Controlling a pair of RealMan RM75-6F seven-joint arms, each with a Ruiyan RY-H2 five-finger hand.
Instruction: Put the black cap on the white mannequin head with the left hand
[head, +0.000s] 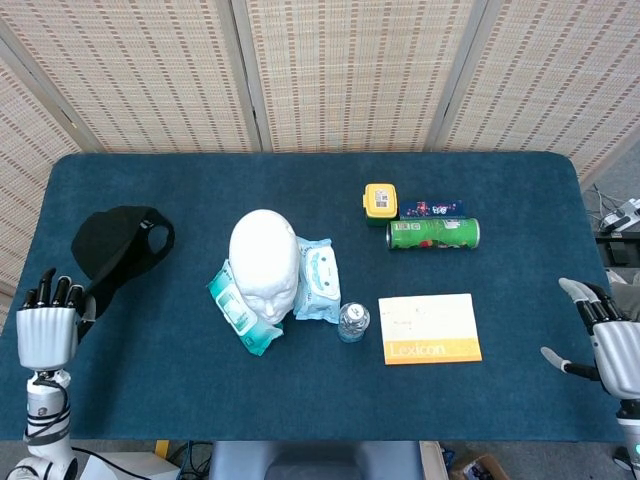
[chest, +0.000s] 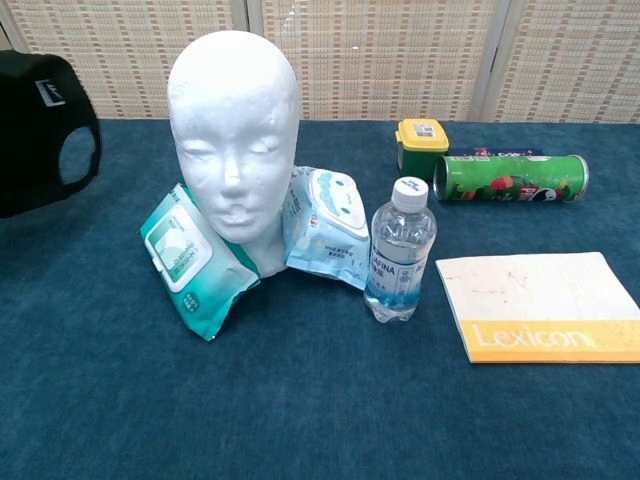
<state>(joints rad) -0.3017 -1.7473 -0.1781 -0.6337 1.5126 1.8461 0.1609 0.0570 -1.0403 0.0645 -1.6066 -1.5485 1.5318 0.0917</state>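
The white mannequin head stands upright mid-table, facing me. The black cap hangs raised over the table's left end, its strap opening turned toward the head; in the chest view the black cap fills the left edge, well above the cloth. My left hand sits below and left of it at the table's front-left corner and holds the cap by its brim, fingers pointing up. About a hand's width of blue cloth separates cap and head. My right hand is off the table's right edge, fingers spread, holding nothing.
Two wipe packs lean against the mannequin's neck. A water bottle stands right of them, beside a Lexicon book. A green can and yellow box lie farther back. A wicker screen stands behind the blue table.
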